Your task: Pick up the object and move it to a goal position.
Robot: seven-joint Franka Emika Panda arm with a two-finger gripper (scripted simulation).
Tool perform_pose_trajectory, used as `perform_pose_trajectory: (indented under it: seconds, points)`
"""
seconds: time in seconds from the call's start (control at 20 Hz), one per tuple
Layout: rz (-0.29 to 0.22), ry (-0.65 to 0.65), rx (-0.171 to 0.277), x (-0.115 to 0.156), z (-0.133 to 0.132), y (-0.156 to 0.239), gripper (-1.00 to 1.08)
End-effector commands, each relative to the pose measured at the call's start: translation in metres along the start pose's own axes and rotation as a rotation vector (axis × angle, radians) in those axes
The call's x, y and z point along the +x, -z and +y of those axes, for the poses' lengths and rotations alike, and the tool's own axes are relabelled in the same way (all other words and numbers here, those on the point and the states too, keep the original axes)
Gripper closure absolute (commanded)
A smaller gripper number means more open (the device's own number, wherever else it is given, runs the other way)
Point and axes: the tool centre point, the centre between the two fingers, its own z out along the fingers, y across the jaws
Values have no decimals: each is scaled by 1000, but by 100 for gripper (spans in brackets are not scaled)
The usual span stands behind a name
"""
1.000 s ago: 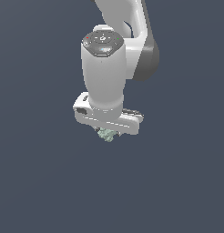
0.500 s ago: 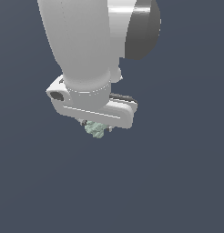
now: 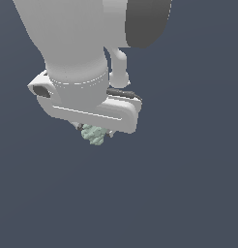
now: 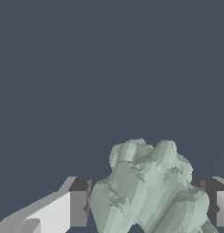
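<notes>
The white gripper (image 3: 95, 131) holds the pale grey-green knobbly object (image 3: 93, 134) between its fingers (image 4: 78, 202), clamped on both sides.

You get the exterior view close in and from above, facing the arm (image 3: 75, 43) at twelve o'clock. The wrist view looks out between the fingers (image 4: 77, 202). Both share the object (image 3: 93, 135).
</notes>
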Motion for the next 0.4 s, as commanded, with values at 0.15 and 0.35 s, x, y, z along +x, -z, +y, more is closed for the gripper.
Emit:
perform_pose_trajectory:
  seconds: [0.15,0.35]
  points:
    - [0,0,0,4,2,7,108]
    - [0,0,0,4,2,8,108]
